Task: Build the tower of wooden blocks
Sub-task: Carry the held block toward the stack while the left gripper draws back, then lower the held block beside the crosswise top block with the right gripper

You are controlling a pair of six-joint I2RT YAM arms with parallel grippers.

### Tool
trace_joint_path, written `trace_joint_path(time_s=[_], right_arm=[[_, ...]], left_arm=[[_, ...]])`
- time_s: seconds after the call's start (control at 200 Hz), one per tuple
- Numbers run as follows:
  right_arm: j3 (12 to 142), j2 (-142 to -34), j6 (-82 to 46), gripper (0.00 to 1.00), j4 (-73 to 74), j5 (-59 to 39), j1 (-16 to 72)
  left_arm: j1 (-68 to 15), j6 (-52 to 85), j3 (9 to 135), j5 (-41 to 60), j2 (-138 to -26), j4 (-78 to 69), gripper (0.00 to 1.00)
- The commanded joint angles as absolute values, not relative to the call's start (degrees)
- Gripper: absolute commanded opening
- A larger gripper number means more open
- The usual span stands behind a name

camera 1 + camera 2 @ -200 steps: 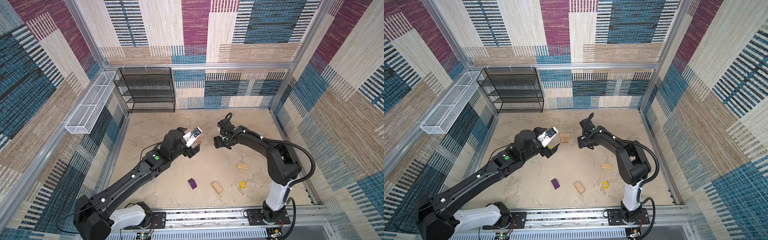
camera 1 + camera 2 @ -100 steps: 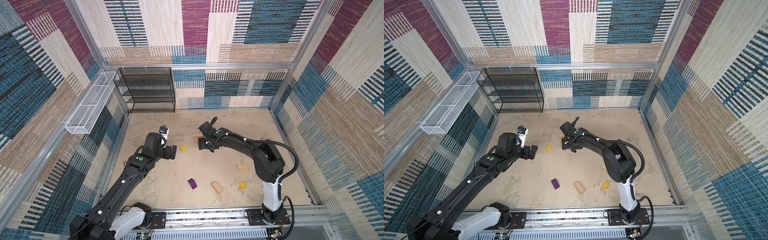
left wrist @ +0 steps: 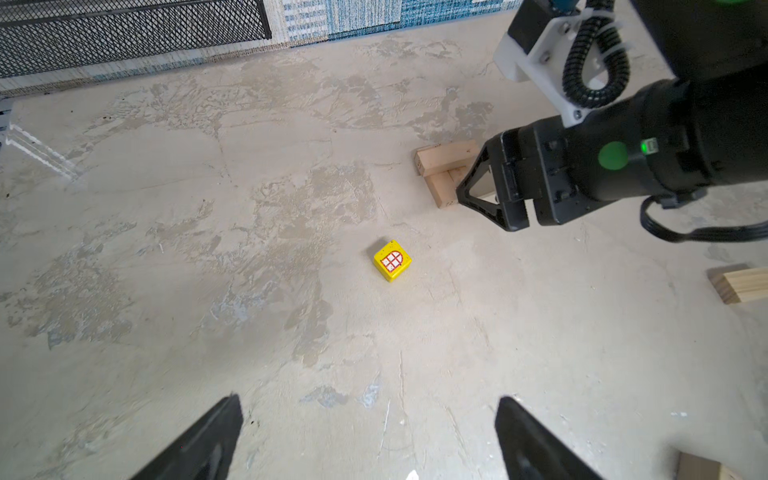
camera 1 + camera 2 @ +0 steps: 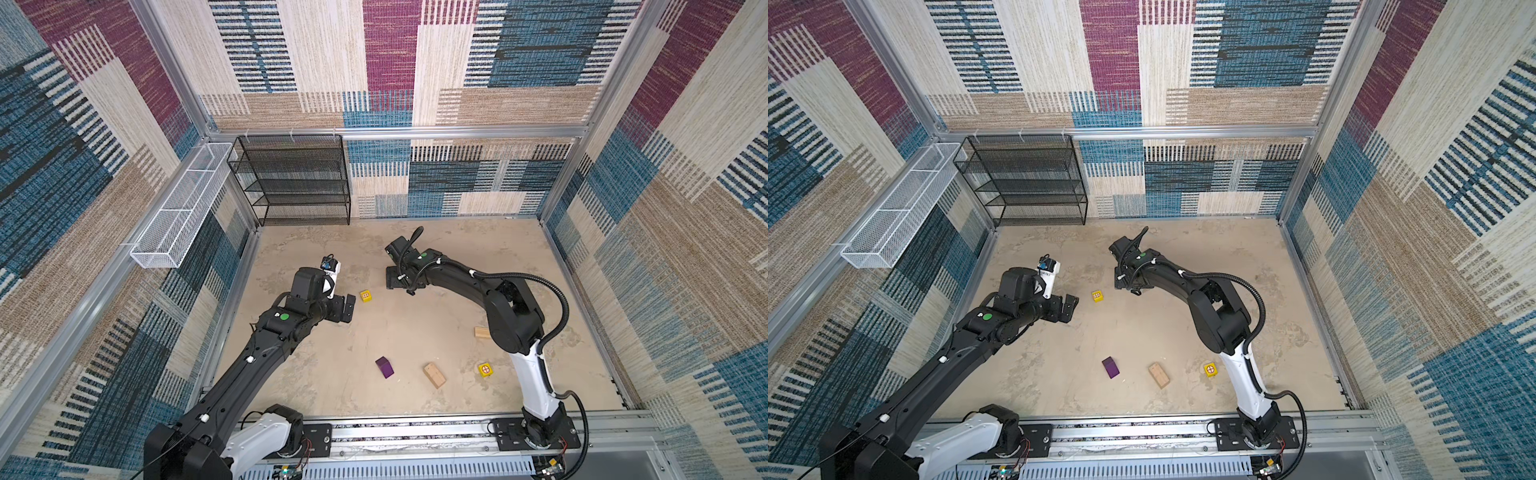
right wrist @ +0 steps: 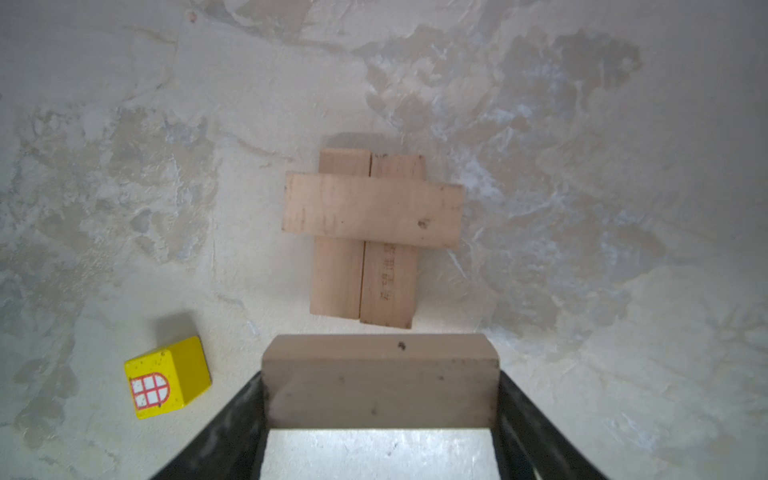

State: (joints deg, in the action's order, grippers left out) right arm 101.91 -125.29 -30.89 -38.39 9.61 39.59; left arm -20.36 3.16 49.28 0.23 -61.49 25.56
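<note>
Illegible stamped characters: lower tan wooden brick (image 5: 388, 286) ahead of right gripper (image 5: 380, 386) jaws. Red window print: small yellow cube (image 5: 166, 378) beside them.

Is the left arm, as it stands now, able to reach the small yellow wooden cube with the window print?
Probably yes. The left tool is open and points at the small yellow wooden cube; only bare tabletop lies between them.

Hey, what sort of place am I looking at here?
Most likely a robot test booth: two robot arms bolted to a metal rail, patterned fabric walls in a metal frame, toy blocks scattered on the floor.
</note>
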Motion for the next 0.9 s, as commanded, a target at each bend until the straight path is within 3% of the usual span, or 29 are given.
trace_joint_path(time_s=[0.0, 0.891], right_arm=[[103.0, -125.9, -30.7, 0.58, -38.4, 10.9, 39.7], [109.5, -131.4, -29.4, 0.59, -40.7, 10.8, 39.8]], left_arm=[[-20.3, 2.4, 49.4, 1.1, -61.3, 25.5, 1.0], [-20.2, 0.9, 49.5, 0.0, -59.8, 26.3, 1.0]])
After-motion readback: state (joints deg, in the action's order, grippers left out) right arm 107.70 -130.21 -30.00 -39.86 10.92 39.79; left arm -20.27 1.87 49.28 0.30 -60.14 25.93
